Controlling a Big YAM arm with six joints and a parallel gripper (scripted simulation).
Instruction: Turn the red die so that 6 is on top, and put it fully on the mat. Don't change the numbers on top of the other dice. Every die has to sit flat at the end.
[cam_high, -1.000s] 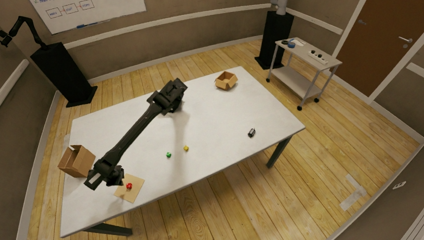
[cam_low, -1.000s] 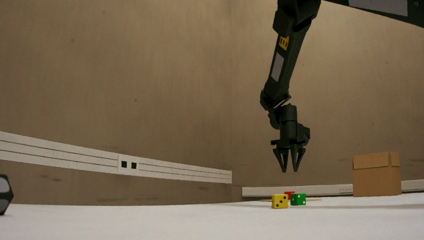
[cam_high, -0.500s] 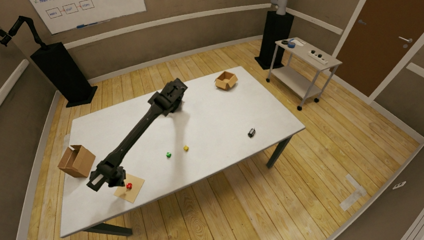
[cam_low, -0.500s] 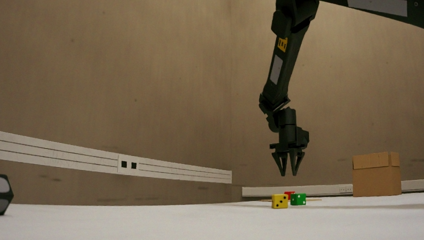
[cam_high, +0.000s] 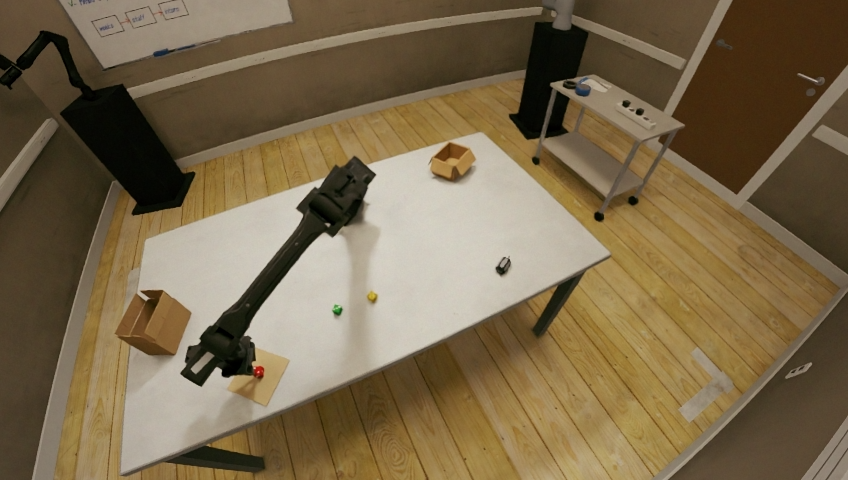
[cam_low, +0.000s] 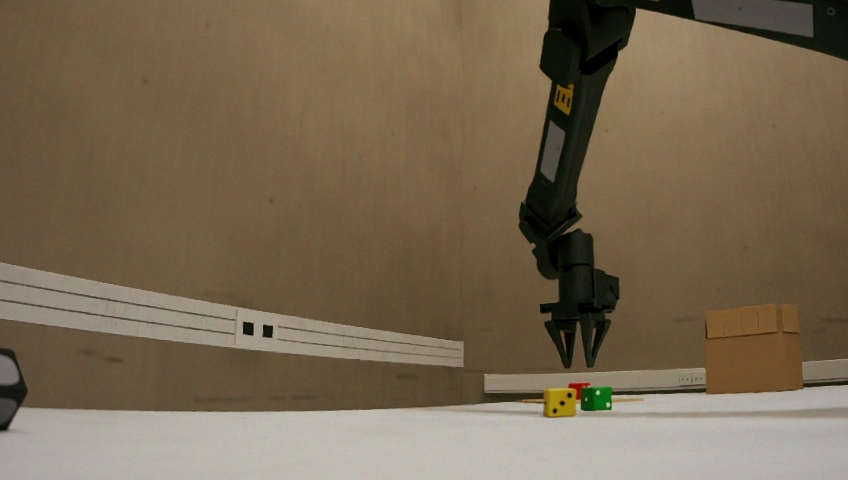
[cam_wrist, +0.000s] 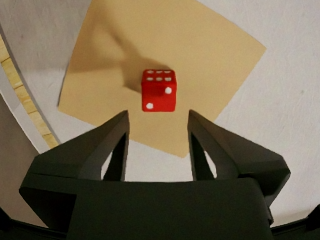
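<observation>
The red die sits flat on the tan mat, near the mat's middle. In the wrist view its upper face shows several white pips and the side facing me shows two. My gripper hangs a short way above the die, fingers apart with nothing between them. The green die and the yellow die lie flat on the white table, away from the mat.
An open cardboard box stands left of the mat. An open cardboard box is at the table's far side. A small black object lies near the right edge. The mat lies close to the table's front edge.
</observation>
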